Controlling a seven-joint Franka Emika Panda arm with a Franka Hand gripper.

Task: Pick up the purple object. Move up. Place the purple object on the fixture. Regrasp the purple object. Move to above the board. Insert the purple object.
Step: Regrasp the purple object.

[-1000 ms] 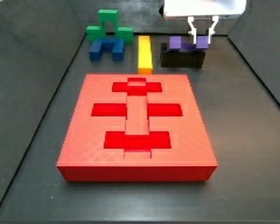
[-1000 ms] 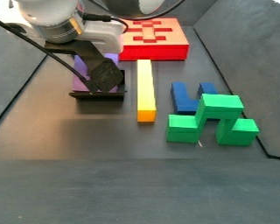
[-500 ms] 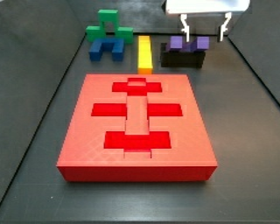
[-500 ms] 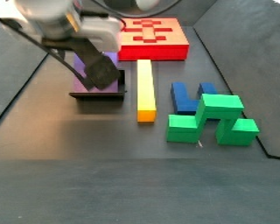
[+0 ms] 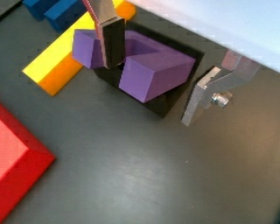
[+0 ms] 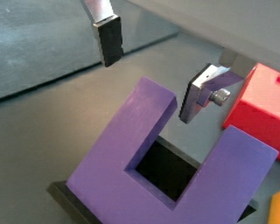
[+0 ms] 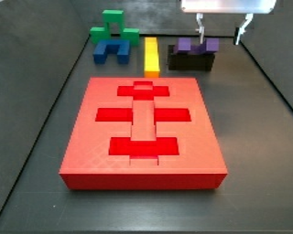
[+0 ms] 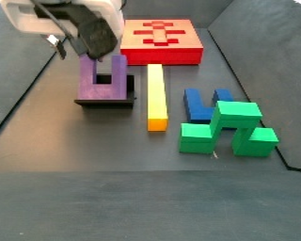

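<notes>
Side view | purple object [image 8: 104,78] U-shaped, prongs up, on fixture [image 8: 105,101] | hand [image 7: 222,34] open above

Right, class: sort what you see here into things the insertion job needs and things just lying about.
Needed:
purple object, seated in the fixture
board
gripper, open, above the purple object, not touching it

Lying about:
yellow bar
blue block
green block

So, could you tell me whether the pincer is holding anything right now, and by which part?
Nothing is held. The pincer hangs open above the purple object, which sits in the fixture, its fingers clear of the prongs.
</notes>
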